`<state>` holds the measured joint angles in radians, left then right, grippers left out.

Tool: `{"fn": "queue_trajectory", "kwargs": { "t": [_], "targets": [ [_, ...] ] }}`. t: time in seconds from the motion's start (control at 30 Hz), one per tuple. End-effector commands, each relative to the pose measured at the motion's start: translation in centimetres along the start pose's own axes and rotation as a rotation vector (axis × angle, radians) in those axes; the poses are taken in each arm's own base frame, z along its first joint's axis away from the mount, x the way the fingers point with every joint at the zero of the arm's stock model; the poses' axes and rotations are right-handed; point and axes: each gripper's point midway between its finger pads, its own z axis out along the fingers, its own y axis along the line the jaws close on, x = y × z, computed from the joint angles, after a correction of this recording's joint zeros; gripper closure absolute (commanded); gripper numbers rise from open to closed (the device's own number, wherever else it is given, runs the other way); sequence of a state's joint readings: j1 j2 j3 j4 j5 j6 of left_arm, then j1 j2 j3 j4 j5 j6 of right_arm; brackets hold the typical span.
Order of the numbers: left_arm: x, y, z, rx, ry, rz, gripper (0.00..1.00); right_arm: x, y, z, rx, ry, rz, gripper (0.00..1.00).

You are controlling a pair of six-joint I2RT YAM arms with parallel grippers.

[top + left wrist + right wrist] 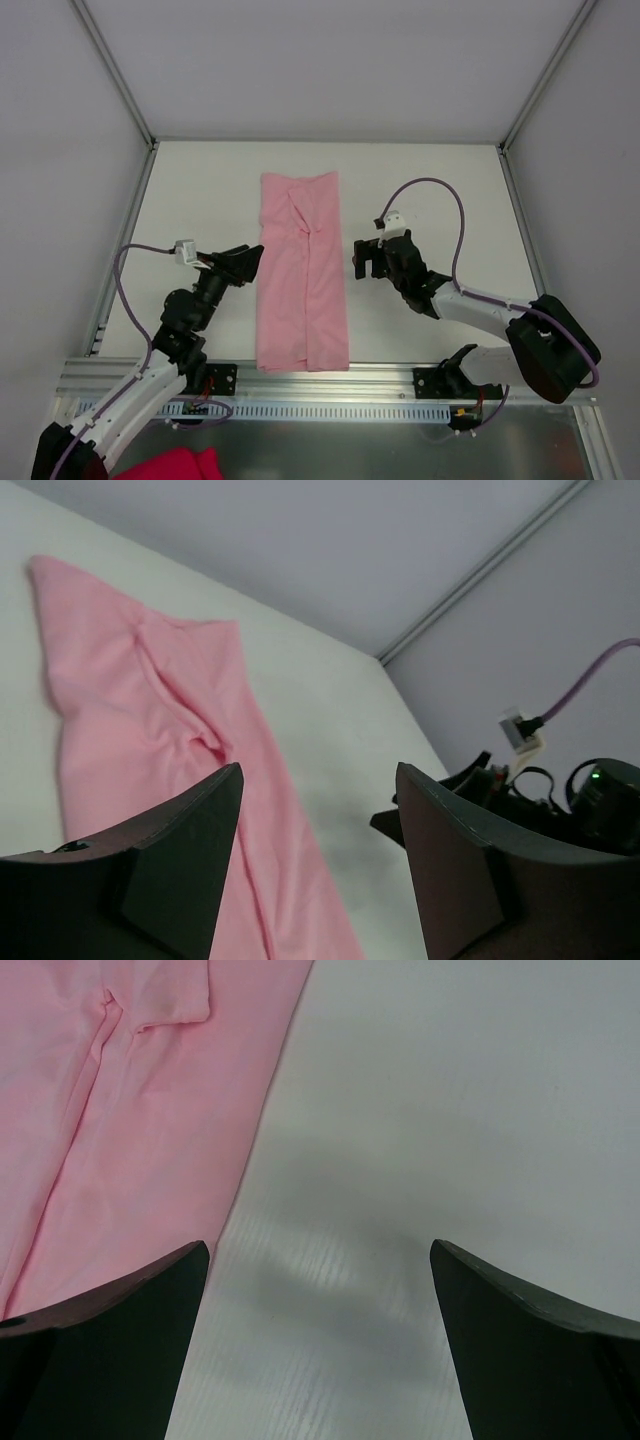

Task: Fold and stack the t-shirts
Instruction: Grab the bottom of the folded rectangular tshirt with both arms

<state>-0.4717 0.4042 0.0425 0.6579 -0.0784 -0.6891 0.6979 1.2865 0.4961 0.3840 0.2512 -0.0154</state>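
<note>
On either side of the pink t-shirt (pixel 303 275), left jaws and right jaws stand spread, gripping nothing

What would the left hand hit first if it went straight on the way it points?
Most likely the pink t-shirt: the left hand points at its long edge, close beside it. Height is hard to judge; passing above the cloth, it would next face the right hand.
</note>
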Motion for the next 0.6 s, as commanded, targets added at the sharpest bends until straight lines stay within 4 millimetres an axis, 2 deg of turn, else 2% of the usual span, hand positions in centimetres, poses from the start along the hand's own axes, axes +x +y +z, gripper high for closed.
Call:
{"fn": "queue_trajectory", "kwargs": {
  "t": [0.0,0.07,0.1,0.13,0.17,0.2,0.23,0.27,0.3,0.33,0.43,0.5,0.53,0.57],
  "targets": [
    [7.2,10.0,-3.8,-0.289,0.12,0.126,0.37,-1.7,0.6,0.3,-0.026,-0.06,0.021,0.0],
    [8.1,9.6,-4.0,-0.281,0.157,0.173,0.41,-1.5,0.4,0.3,-0.02,-0.054,0.014,0.0],
    [7.3,9.7,-3.8,-0.322,0.119,0.195,0.41,-1.6,0.3,0.3,-0.017,-0.055,0.011,0.0],
    [8.1,8.6,-3.9,-0.3,0.147,0.224,0.42,-1.5,0.4,0.3,-0.017,-0.052,0.008,0.0],
    [7.9,8.4,-3.9,-0.326,0.142,0.253,0.42,-1.4,0.3,0.3,-0.017,-0.05,0.007,0.0],
    [6.3,8.5,-3.8,-0.406,0.088,0.299,0.42,-1.4,0.4,0.2,-0.018,-0.05,0.007,0.0],
    [6.4,8.7,-4.0,-0.455,0.1,0.333,0.43,-1.4,0.3,0.2,-0.019,-0.051,0.006,0.0],
    [6.9,7.5,-4.2,-0.449,0.128,0.366,0.43,-1.4,0.3,0.2,-0.019,-0.051,0.006,0.0],
    [6.4,6.4,-3.7,-0.454,0.115,0.378,0.43,-1.4,0.3,0.2,-0.017,-0.05,0.005,0.0],
    [6.5,6.9,-4.0,-0.495,0.123,0.429,0.43,-1.5,0.4,0.1,-0.02,-0.052,0.003,0.0],
    [7.1,5.6,-3.8,-0.485,0.15,0.449,0.43,-1.4,0.4,0.2,-0.026,-0.049,-0.001,0.0],
    [7.7,4.1,-4.3,-0.45,0.189,0.465,0.42,-1.1,0.4,0.1,-0.027,-0.046,-0.004,0.0],
    [7.3,4.0,-4.6,-0.472,0.173,0.482,0.42,-1.1,0.4,0.1,-0.027,-0.046,-0.007,0.0],
    [7.3,2.4,-4.8,-0.443,0.178,0.481,0.42,-1.1,0.3,0.1,-0.026,-0.048,-0.007,0.0]
  ]
}}
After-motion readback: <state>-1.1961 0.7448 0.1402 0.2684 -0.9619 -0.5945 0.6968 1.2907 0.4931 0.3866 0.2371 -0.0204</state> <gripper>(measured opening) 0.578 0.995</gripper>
